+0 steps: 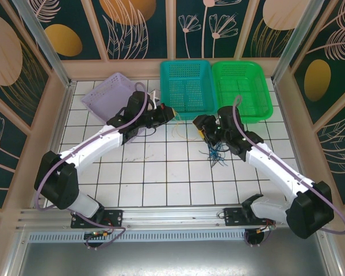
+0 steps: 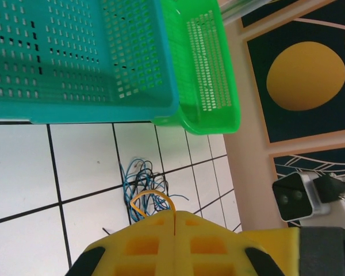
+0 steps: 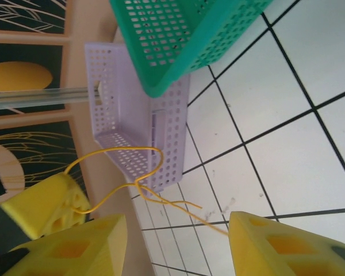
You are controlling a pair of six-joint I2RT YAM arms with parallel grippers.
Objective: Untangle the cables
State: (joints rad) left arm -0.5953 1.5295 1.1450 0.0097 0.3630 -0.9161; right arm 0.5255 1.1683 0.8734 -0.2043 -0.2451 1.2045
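We are looking down on a white tiled worktop (image 1: 155, 178), where the left arm (image 1: 98, 144) and the right arm (image 1: 270, 164) are reaching in toward each other over its middle. Three baskets are sitting along the far edge, beyond both pairs of fingers. The teal basket (image 1: 187, 86) is standing straight ahead of the gap between the two pairs. The green basket (image 1: 241, 89) is sitting right beside it, beyond the right fingers. The lilac basket (image 1: 106, 95) is lying off to the outer side of the left fingers.

The left fingers (image 2: 149, 241) are clenching tight, pad against pad, and they are pinching the yellow cable (image 2: 152, 197), which is arching up out of the seam between them as a small loop. From the right wrist we are seeing that cable running away from the left fingers in a wide curl, crossing itself and trailing into the gap between the right fingers (image 3: 276, 247). Those are standing released, well apart and gripping nothing. The cable's loose end is hanging near the tip of one of them, and we cannot tell whether it is touching.

The blue and black cables (image 1: 214, 154) are lying in a loose, squiggly heap on the worktop. They are resting just ahead of the left fingers' tips, under the yellow loop, and on the near side of the right fingers, apart from every basket.
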